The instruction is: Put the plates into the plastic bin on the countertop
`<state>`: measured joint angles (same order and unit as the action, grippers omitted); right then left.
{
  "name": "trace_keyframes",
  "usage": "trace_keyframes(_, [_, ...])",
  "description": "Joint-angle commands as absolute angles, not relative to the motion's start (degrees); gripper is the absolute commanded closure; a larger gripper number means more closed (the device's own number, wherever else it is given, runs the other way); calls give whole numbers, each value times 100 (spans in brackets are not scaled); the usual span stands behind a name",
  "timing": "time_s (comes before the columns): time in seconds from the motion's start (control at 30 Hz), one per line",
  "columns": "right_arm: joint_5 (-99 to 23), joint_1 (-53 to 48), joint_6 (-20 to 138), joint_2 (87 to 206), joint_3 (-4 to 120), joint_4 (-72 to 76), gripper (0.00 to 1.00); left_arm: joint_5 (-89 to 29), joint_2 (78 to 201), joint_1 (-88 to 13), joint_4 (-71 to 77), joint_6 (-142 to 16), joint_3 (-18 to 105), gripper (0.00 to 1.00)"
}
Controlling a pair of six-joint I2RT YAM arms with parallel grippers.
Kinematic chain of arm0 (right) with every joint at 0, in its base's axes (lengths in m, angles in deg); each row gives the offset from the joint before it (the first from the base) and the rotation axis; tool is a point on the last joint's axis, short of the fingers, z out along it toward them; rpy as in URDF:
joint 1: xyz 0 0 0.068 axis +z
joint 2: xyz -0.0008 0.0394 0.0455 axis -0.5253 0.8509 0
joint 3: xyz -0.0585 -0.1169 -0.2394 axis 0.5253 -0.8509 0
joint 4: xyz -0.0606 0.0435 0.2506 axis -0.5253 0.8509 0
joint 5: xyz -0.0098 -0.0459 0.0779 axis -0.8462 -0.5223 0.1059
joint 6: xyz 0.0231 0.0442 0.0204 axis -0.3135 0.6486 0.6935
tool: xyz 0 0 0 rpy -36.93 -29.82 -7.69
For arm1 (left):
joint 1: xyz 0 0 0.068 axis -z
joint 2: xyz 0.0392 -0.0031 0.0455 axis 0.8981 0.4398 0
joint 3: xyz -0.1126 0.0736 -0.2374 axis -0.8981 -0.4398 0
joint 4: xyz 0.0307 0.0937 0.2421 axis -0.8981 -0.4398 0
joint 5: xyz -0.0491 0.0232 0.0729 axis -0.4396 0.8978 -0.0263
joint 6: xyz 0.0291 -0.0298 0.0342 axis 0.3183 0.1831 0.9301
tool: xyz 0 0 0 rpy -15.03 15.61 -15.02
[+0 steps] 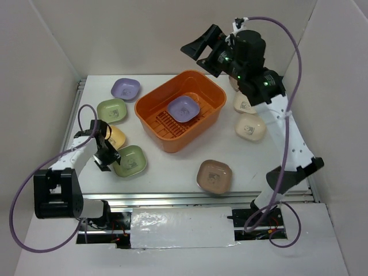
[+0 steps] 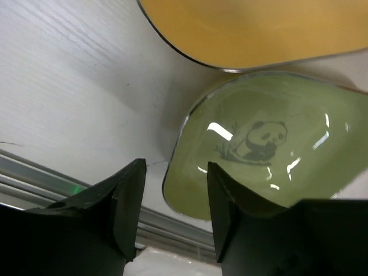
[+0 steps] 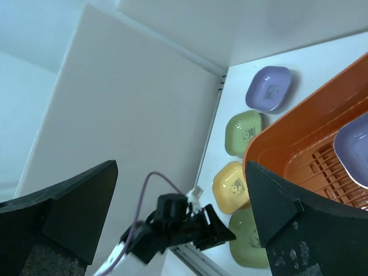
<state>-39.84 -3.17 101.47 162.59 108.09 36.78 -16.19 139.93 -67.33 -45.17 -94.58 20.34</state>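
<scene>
The orange plastic bin [image 1: 154, 112] stands mid-table with one purple plate [image 1: 184, 108] inside. On the countertop [image 1: 172, 167] lie a purple plate [image 1: 125, 88], a green plate [image 1: 111, 110], a yellow plate [image 1: 117, 136], a second green plate [image 1: 131, 160], a brown plate [image 1: 214, 176] and cream plates [image 1: 250, 127]. My left gripper [image 1: 111, 163] is open and low at that second green plate's left edge. In the left wrist view the panda-marked rim [image 2: 253, 144] lies between the fingers of the left gripper [image 2: 172, 167]. My right gripper [image 1: 198, 49] is open, empty and raised above the bin's far side.
White walls enclose the table, and a metal rail [image 1: 172, 198] runs along its front edge. A further cream plate [image 1: 244, 104] sits partly under the right arm. The right wrist view shows the bin [image 3: 287, 144], the left-side plates and the left arm [image 3: 184, 227].
</scene>
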Motion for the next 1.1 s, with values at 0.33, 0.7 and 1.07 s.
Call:
trace_keyframes(0.33, [-3321, -777, 9544, 15088, 9737, 3771, 0, -1455, 14622, -6015, -3704, -10082, 1440, 100])
trace_keyframes(0.7, [-3409, -1383, 9807, 14753, 9359, 3867, 0, -366, 11599, -5301, -6676, -11234, 3853, 100])
trace_keyframes(1.07, [-3365, -2016, 9957, 14797, 8885, 3973, 0, -1424, 13641, -5100, -5052, -10942, 6336, 100])
